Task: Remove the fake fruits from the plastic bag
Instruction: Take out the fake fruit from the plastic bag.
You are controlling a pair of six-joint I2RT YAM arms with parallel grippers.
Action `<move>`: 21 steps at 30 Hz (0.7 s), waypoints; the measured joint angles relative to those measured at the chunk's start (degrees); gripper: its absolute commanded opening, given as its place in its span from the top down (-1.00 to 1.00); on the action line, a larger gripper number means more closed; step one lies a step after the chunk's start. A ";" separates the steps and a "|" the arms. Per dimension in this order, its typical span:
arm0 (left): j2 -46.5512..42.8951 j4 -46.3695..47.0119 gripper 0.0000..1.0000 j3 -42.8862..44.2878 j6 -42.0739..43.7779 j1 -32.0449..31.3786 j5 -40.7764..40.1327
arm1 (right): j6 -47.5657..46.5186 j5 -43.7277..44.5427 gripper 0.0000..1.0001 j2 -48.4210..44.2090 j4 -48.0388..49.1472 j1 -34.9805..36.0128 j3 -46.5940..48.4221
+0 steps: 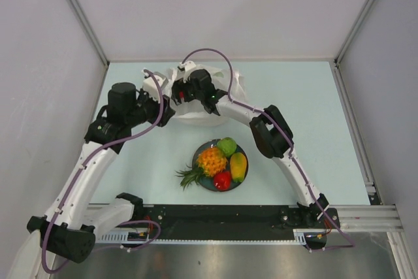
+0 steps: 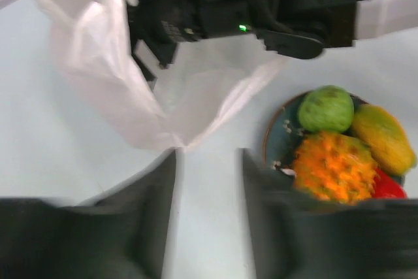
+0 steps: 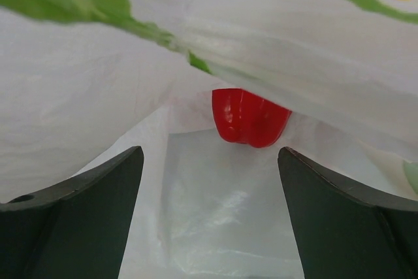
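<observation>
From above, crinkly see-through white bag (image 1: 192,115) at the bench's (image 1: 144,161) far middle, glossy pineapple (image 1: 211,160), green fruit (image 1: 226,146), yellow mango (image 1: 238,166) and red fruit (image 1: 222,180) on a dark plate (image 1: 198,156), left wrist, left claw (image 2: 208,161) released, empty, bag corner just beyond, right wrist, right claw (image 3: 209,155) spread wide inside the bag, shiny red piece (image 3: 250,117) ahead, untouched.

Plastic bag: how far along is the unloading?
Done: pineapple, green fruit, yellow fruit and a red one sit on the plate. In hand: the right hand is open in the plastic bag mouth, facing a second red fruit, not gripping it. The left hand is open at the bag's edge, holding nothing. Left: that fruit at least; the rest of the bag's inside is hidden.
</observation>
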 measured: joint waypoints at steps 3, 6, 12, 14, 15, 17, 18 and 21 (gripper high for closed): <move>1.11 0.68 -0.61 1.99 0.33 -0.02 -4.57 | 0.20 0.04 -0.78 -0.02 0.02 -0.31 -0.09; 2.51 2.14 -0.64 3.26 0.09 -0.04 -6.36 | 0.37 -0.11 -0.77 -0.48 -0.28 -0.50 -1.53; 8.15 7.08 -0.36 5.51 0.81 -1.79 -11.45 | 0.35 -0.17 -0.78 -1.36 -1.05 -1.01 -3.85; 11.30 8.83 -0.09 6.71 1.84 -2.43 -14.27 | 0.35 -0.17 -0.79 -1.64 -1.20 -1.05 -4.42; 12.92 9.33 0.05 7.41 2.36 -2.58 -15.43 | 0.35 -0.17 -0.80 -1.73 -1.27 -1.05 -4.61; 16.22 9.68 0.83 9.01 3.32 -2.73 -17.53 | 0.33 -0.15 -0.81 -1.97 -1.25 -1.05 -4.96; 17.40 9.77 1.00 9.57 3.54 -2.75 -18.05 | 0.33 -0.09 -0.82 -2.05 -1.25 -1.05 -5.09; 19.74 9.44 0.99 10.91 4.61 -2.75 -18.88 | 0.28 0.11 -0.83 -2.25 -1.20 -1.03 -5.29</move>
